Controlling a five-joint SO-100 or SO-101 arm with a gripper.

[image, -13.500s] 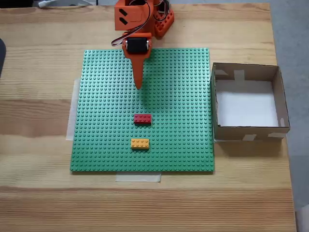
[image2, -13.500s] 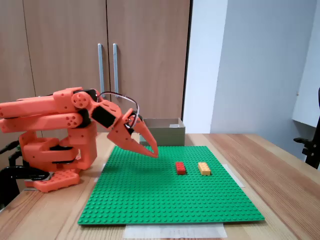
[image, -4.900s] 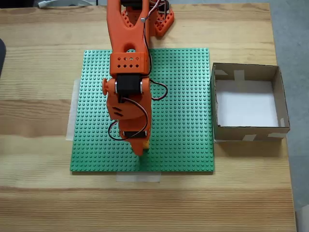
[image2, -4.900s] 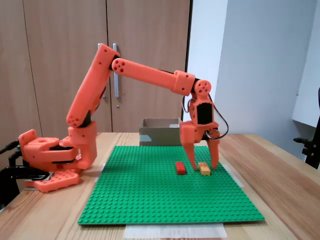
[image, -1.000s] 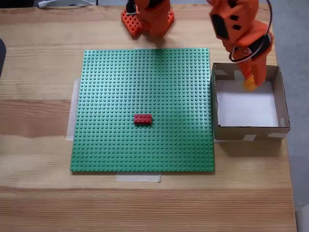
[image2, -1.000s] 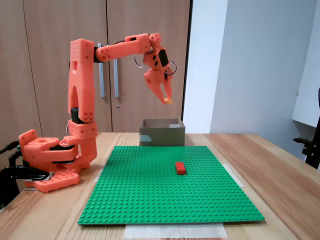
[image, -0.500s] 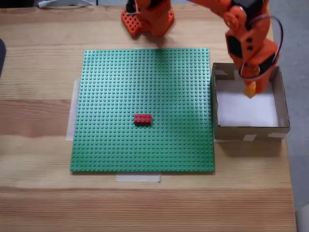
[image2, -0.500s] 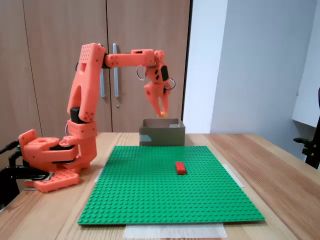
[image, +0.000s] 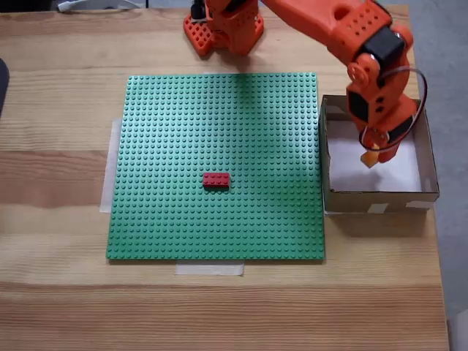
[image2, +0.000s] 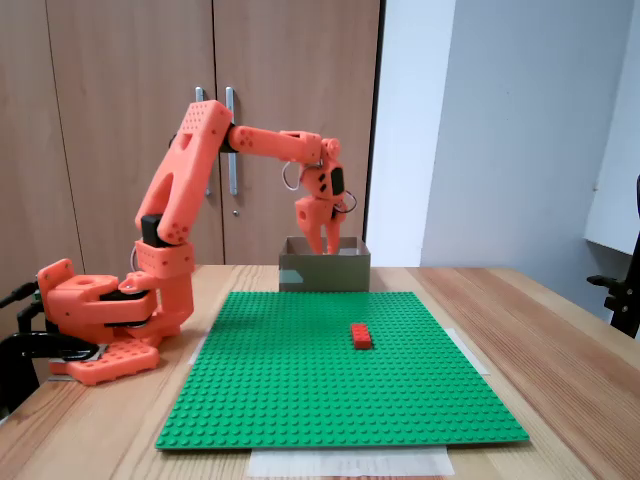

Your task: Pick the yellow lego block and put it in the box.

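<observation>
In the top-down fixed view the yellow lego block [image: 369, 158] shows at the tip of my orange gripper [image: 372, 153], which is shut on it. Both hang over the white floor of the cardboard box [image: 374, 199], inside its walls. Seen from the side fixed view, the gripper [image2: 324, 246] points straight down, its fingertips level with the rim of the box [image2: 324, 274]; the block is hidden there.
A red brick [image: 216, 179] [image2: 361, 336] sits on the green studded baseplate [image: 175, 131] [image2: 320, 400], left of the box in the top-down view. The arm's base [image: 223, 25] [image2: 100, 315] stands at the table's far edge. Cupboard doors stand behind the table.
The gripper has come down with the yellow block from high above the box to the level of its rim, and moved toward the box's middle.
</observation>
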